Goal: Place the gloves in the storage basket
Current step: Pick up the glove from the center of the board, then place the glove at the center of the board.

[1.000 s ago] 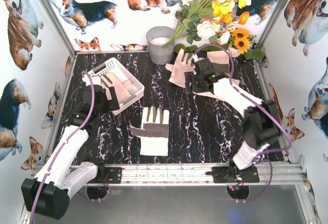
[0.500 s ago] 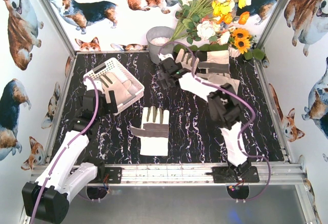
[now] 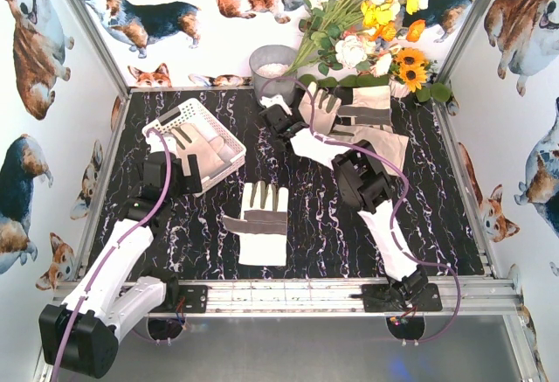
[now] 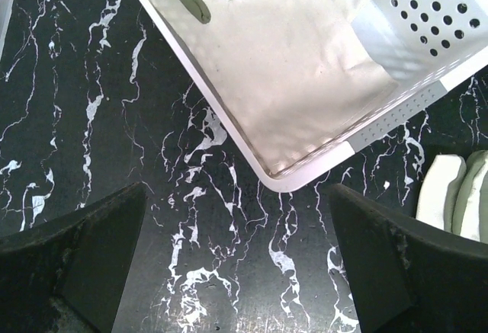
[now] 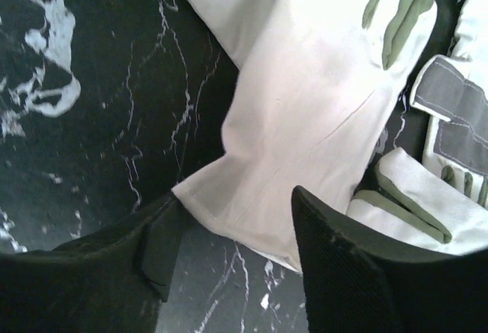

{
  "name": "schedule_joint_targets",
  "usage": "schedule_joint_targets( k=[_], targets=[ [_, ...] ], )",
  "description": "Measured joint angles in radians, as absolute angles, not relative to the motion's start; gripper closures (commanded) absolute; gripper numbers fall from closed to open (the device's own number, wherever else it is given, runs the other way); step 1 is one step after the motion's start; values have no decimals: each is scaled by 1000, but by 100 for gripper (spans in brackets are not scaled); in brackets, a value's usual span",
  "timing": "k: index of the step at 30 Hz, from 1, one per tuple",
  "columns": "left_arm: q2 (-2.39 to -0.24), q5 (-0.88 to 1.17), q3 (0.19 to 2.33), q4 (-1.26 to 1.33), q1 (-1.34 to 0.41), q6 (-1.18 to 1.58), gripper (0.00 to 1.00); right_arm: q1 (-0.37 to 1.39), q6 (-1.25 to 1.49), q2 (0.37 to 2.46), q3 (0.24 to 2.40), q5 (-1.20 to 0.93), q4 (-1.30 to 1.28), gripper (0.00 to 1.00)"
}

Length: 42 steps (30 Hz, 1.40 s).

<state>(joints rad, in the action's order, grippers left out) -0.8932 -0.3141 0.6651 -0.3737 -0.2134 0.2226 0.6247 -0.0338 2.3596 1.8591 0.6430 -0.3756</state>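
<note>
White plastic rectangular basket with perforated lattice sides (image 3: 175, 118) is sitting at the left-back of the black marble-patterned desk (image 3: 332, 225), turned at an angle. One cream fabric glove with grey finger patches (image 3: 208, 148) is lying flat inside it, covering most of the floor; the left wrist view is showing its cuff reaching toward the basket's near corner (image 4: 305, 180).

Grey metal bucket (image 3: 273, 80) is standing at the back edge, something white showing inside. Bunch of yellow, white and orange flowers (image 3: 367, 15) is leaning over beside it.

Second cream-and-grey glove (image 3: 262, 223) is lying palm up mid-desk, well apart from the basket. Heap of further gloves (image 3: 371, 113) is lying at the back right, below the flowers.

Left pincer (image 4: 244, 272) is hovering over bare desk just beside the basket's near corner, fingers spread wide, nothing between them.

Right pincer (image 5: 236, 257) is reaching to the left end of the heap, fingers spread and straddling the cuff of a cream glove lying back up (image 5: 305, 120). Whether the pads are touching fabric, cannot tell.
</note>
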Motion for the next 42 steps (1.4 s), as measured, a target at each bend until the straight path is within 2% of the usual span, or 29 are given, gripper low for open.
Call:
schedule_joint_targets(
  k=[5, 7, 8, 14, 18, 26, 33, 38, 42],
  targets=[
    [-893, -294, 665, -360, -213, 218, 0, 625, -84, 2426, 1930, 659, -347, 85],
    [-892, -288, 665, -359, -213, 216, 0, 625, -102, 2442, 1941, 662, -341, 98],
    [-892, -286, 665, -358, -213, 215, 0, 625, -108, 2444, 1941, 663, -341, 100],
    [-887, -272, 665, -355, -213, 210, 0, 625, -112, 2412, 1924, 653, -342, 100],
    [-877, -258, 665, -352, -212, 207, 0, 625, -48, 2276, 1847, 608, -387, 100],
    [-843, -224, 664, -330, -212, 204, 0, 627, 224, 1710, 1624, 450, -436, 100],
    [-842, -205, 662, -323, -212, 204, 0, 603, 593, 1280, 1195, 365, -333, 100],
    [-842, -174, 661, -315, -212, 200, 0, 591, 799, 1241, 909, 326, -363, 100],
    [-842, -144, 657, -308, -212, 196, 2, 592, 898, 1224, 832, 307, -435, 100]
  ],
)
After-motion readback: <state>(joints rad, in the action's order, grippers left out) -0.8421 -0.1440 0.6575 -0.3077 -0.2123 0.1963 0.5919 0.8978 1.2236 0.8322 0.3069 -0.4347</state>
